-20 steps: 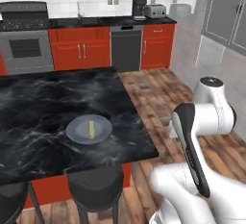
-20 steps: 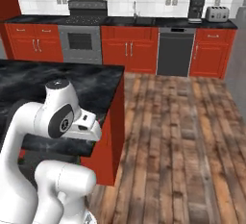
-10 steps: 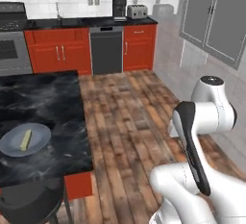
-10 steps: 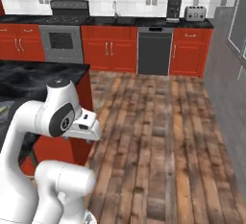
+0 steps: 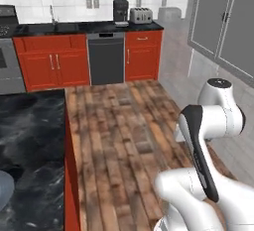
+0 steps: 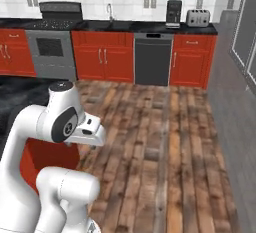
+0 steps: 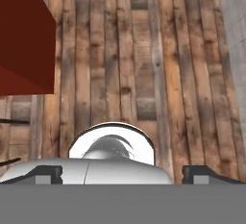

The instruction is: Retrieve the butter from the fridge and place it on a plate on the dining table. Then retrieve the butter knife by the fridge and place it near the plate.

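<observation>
Tool [image 7: 123,172] open and empty above the wooden floor [image 7: 144,50], dining tabletop [image 5: 30,145] at left of the left base view, plate [image 5: 4,188] at its lower-left edge.

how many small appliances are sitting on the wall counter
2: a black coffee maker and a silver toaster, side by side on the wall counter above the dishwasher and red cabinet. More may lie beyond the frame.

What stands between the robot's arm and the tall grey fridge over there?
Nothing visible does. Bare wooden floor stretches from the robot to the fridge, and the dining table sits off to the robot's left, out of that path.
</observation>
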